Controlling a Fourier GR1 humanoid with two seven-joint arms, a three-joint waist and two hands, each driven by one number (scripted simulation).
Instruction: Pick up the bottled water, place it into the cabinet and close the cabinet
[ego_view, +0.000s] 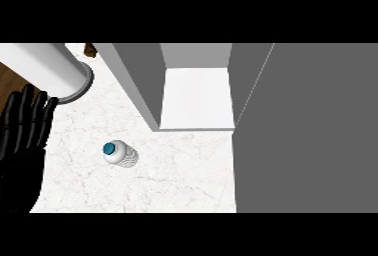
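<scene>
**Bottle on desk, cabinet open, left hand at rest**

Head view: we look steeply down on the white marbled desk (148, 190). The bottled water (119, 154) stands upright on it, so we see mostly its teal cap and the white ribbed shoulder below. It sits left of centre, in front of the cabinet (196, 75) and slightly left of the opening. Nothing touches the bottle.

The cabinet is open; we see a white shelf floor (197, 97) between grey side walls. A broad grey panel (310, 130) fills the right side of the view, most likely the open door, though we cannot tell for sure.

The left hand (22, 130) shows at the left edge, fingers straight and spread, holding nothing, well apart from the bottle. A white cylinder (52, 67) lies at upper left, just above the fingertips.

We do not see the right hand in this view
</scene>
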